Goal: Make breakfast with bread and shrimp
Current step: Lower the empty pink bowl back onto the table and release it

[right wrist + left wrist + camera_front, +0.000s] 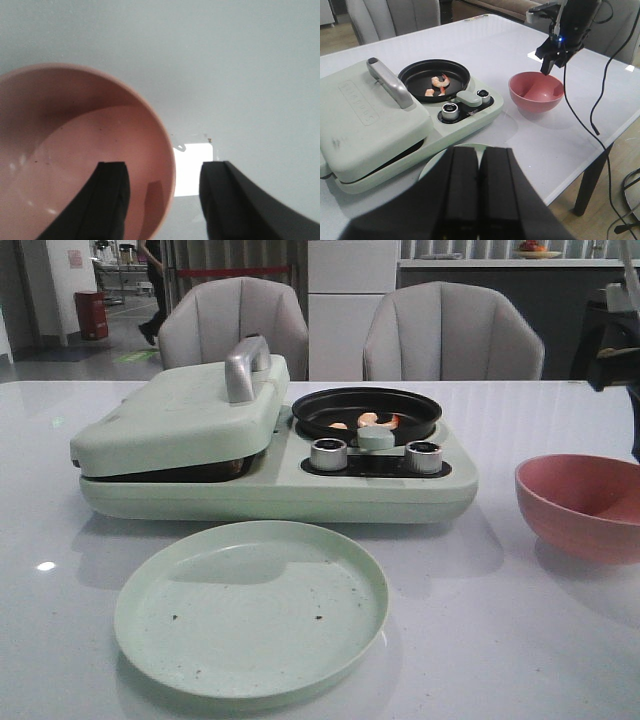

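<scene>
- The shrimp lie in the round black pan on the right half of the pale green cooker, a few small pink-orange curls gathered toward the pan's near rim.
- No bread shows; the cooker's lid with its metal handle is down over the left half, a dark slit showing under its edge.
- Two silver knobs sit just in front of the pan, at its 6 o'clock.
- An empty green plate with a few dark specks rests on the table just in front of the cooker.
- A pink bowl stands well apart at the cooker's 3 o'clock, empty inside.
- The right hand hangs above that bowl, fingers spread apart, one over the bowl's inside and one outside its rim, holding nothing.
- The left hand hovers above the plate's near side, its two fingers nearly closed, most likely on something thin.
</scene>
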